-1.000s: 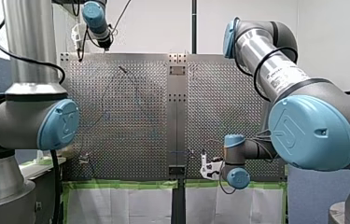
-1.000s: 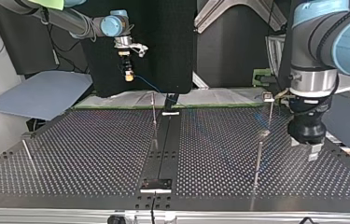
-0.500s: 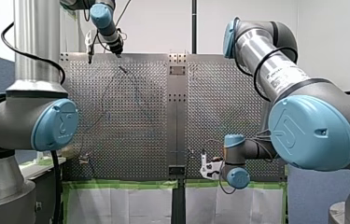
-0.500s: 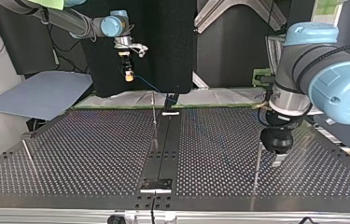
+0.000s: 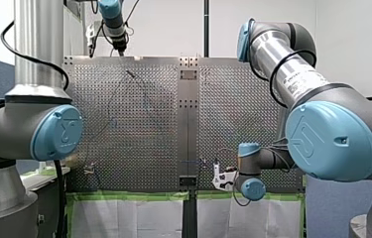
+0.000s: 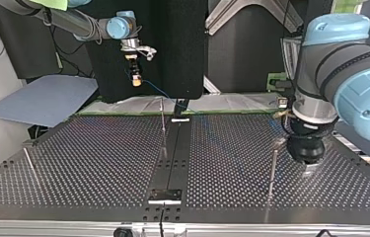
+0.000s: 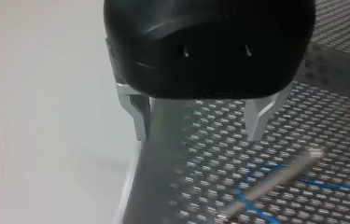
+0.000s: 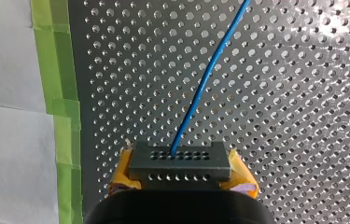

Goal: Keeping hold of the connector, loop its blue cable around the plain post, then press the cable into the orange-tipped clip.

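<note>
Grips the connector (image 8: 179, 161) in the right hand (image 8: 179, 171) above the green-taped edge of the counter (image 8: 303, 116), trails blue cable (image 8: 205, 79) across the perforations, holds the left hand (image 7: 198, 135) spread wide over the opposite edge.

- Perforated metal table (image 6: 98, 163), with a dark centre strip (image 6: 175, 148) down the middle.
- Thin post (image 6: 163, 126) stands beside the strip; second post (image 6: 273, 170) at the top view's right; third post (image 6: 28, 162) near its left edge.
- Blue cable (image 7: 331, 183) lies on the holes.
- Green tape (image 8: 56, 84) lines one edge, with white sheets (image 8: 9, 149) beyond it.
</note>
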`<state>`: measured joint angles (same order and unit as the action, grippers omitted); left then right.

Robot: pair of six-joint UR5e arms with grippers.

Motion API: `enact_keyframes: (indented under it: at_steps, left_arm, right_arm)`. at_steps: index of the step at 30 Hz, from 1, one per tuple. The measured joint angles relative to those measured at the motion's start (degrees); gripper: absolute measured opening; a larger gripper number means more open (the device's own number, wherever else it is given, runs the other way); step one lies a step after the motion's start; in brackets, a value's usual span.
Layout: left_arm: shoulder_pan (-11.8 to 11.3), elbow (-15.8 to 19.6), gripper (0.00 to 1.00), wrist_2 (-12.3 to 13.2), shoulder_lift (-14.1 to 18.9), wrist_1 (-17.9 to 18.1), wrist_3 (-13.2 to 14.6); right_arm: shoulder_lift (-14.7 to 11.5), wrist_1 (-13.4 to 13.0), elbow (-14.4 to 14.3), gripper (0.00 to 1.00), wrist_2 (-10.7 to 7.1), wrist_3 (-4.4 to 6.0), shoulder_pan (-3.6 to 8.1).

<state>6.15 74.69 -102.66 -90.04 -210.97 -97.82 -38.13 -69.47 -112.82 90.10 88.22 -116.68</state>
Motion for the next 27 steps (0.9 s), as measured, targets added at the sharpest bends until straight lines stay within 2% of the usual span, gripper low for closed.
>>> enact_keyframes:
  at_steps: [3,8,18,27]
  left_arm:
    - [0.6,1.3,1.0,-1.0,0.1,-1.0,0.7]
    - [1.5,3.0,1.0,-0.9,0.3,-0.7,0.4]
    - [2.2,4.2,1.0,0.1,0.4,2.7,-1.3]
    - [2.3,5.6,1.0,0.0,0.4,3.5,-1.5]
  right_arm:
    - [0.0,0.1,0.0,0.0,-0.01,-0.05,0.0]
    - [0.0,0.2,0.0,0.0,0.0,-0.09,0.0]
    - [0.0,0.3,0.0,0.0,-0.01,-0.1,0.0]
    - [0.0,0.4,0.0,0.0,-0.01,-0.12,0.0]
